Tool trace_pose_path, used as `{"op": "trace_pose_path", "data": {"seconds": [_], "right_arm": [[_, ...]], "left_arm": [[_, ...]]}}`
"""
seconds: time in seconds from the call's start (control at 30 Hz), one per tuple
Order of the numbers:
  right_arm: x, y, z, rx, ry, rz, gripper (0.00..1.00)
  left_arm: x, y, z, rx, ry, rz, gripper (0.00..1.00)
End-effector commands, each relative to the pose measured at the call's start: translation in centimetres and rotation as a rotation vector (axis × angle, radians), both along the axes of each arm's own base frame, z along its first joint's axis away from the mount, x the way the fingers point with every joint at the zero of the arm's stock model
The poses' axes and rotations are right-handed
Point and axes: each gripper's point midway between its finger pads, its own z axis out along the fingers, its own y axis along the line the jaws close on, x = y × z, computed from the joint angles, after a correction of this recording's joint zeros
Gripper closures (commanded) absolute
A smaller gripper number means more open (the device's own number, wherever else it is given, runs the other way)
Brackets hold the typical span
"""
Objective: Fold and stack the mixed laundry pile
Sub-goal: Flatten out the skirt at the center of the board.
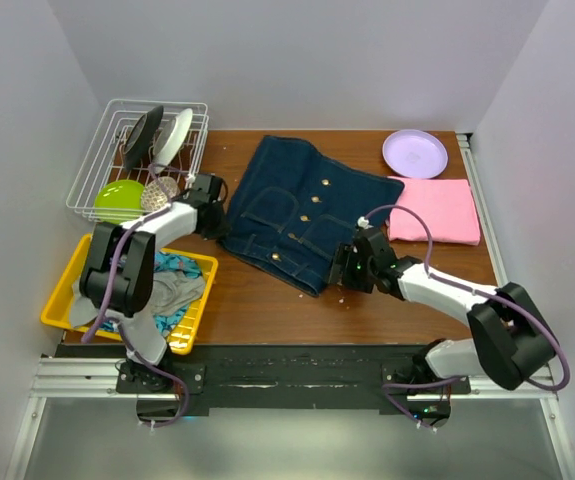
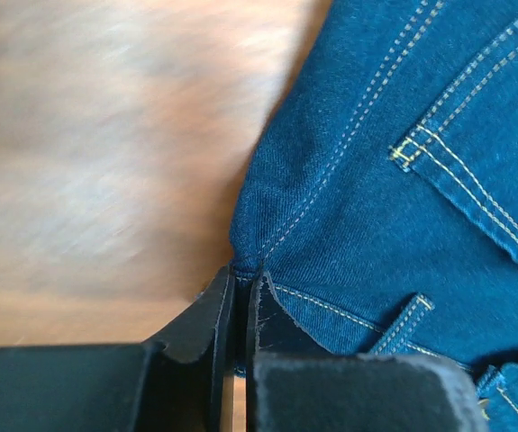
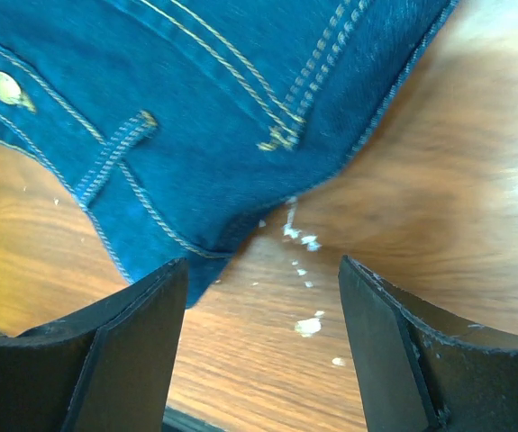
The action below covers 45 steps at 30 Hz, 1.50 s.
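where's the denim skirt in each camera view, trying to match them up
Top external: denim skirt spread at the middle of the wooden table.
Left wrist: skirt fills the right half, its edge pinched in the shut left gripper.
Right wrist: skirt fills the upper left, a corner by the open right gripper.
Shared landmark: the brown table beside the cloth in all three.

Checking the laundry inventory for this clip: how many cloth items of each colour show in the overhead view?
dark blue denim skirt: 1
pink shirt: 1
grey garment: 1
turquoise patterned cloth: 1
total: 4
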Motion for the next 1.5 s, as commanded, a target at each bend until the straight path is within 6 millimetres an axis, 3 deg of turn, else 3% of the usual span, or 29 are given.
{"op": "trace_pose_path", "data": {"seconds": [0.0, 0.13, 0.33, 0.4, 0.47, 0.53, 0.57, 0.67, 0.73, 0.77, 0.8, 0.93, 0.97, 1.0, 1.07, 1.13, 1.2, 1.27, 1.37, 1.4, 1.47], "right_arm": [[0.6, 3.1, 1.0, 0.130, -0.017, 0.002, 0.28], [-0.2, 5.3, 0.4, 0.138, 0.006, 0.038, 0.28], [-0.9, 6.8, -0.4, 0.166, 0.011, 0.026, 0.29], [-1.0, 7.4, -0.8, 0.169, 0.021, 0.033, 0.41], [-1.1, 8.4, -1.1, 0.177, 0.036, 0.052, 0.69], [-1.3, 9.5, -1.0, 0.182, 0.041, 0.082, 0.77], [-0.7, 10.5, 0.1, 0.191, 0.016, 0.100, 0.81], [-0.7, 13.6, 2.1, 0.189, -0.037, 0.170, 0.84], [-1.3, 14.7, 2.0, 0.153, -0.026, 0.212, 0.81], [-0.6, 15.4, 2.3, 0.146, -0.041, 0.226, 0.78], [-0.9, 15.0, 2.0, 0.123, -0.028, 0.233, 0.60], [1.1, 12.9, 3.7, 0.049, -0.114, 0.189, 0.31], [1.7, 12.4, 4.4, 0.039, -0.132, 0.183, 0.30], [2.2, 11.5, 5.3, 0.030, -0.149, 0.162, 0.29], [3.8, 8.9, 5.6, 0.002, -0.157, 0.107, 0.29], [6.2, 4.4, 6.0, -0.032, -0.169, -0.008, 0.29], [8.4, -0.2, 5.5, -0.037, -0.160, -0.117, 0.29], [9.7, -2.5, 5.4, -0.035, -0.167, -0.169, 0.28], [12.0, -5.5, 4.8, -0.040, -0.156, -0.263, 0.28], [12.8, -6.0, 4.7, -0.030, -0.162, -0.286, 0.28], [14.2, -8.1, 3.8, -0.006, -0.143, -0.355, 0.28]], "left_arm": [[-0.3, 3.2, 1.8, -0.023, -0.082, 0.176, 1.00], [-1.1, 3.6, 2.1, -0.046, -0.103, 0.223, 1.00], [-0.9, 3.8, 2.6, -0.049, -0.127, 0.240, 1.00], [-0.6, 4.1, 2.8, -0.051, -0.138, 0.249, 1.00], [0.1, 4.2, 3.3, -0.057, -0.153, 0.249, 1.00], [1.3, 4.9, 3.7, -0.052, -0.159, 0.262, 1.00], [1.6, 5.3, 3.8, -0.047, -0.152, 0.267, 1.00], [3.7, 6.7, 4.8, -0.019, -0.178, 0.299, 1.00], [5.3, 6.8, 5.5, -0.015, -0.191, 0.283, 1.00], [5.3, 6.9, 5.5, 0.001, -0.179, 0.275, 1.00], [5.8, 6.9, 5.9, 0.005, -0.189, 0.265, 1.00], [7.1, 6.3, 8.3, 0.001, -0.242, 0.195, 0.96], [7.0, 6.1, 8.6, 0.007, -0.238, 0.157, 0.78], [7.0, 5.8, 9.1, 0.006, -0.239, 0.144, 0.68], [6.6, 5.6, 10.8, 0.018, -0.271, 0.096, 0.52], [6.0, 5.1, 12.8, 0.023, -0.311, 0.058, 0.44], [4.9, 4.2, 13.6, 0.049, -0.311, 0.003, 0.40], [4.1, 3.8, 14.7, 0.082, -0.319, -0.044, 0.39], [2.1, 0.9, 15.0, 0.097, -0.305, -0.152, 0.41], [0.9, -1.9, 14.9, 0.094, -0.305, -0.228, 0.41], [-0.8, -3.9, 14.1, 0.091, -0.274, -0.288, 0.44]]}}
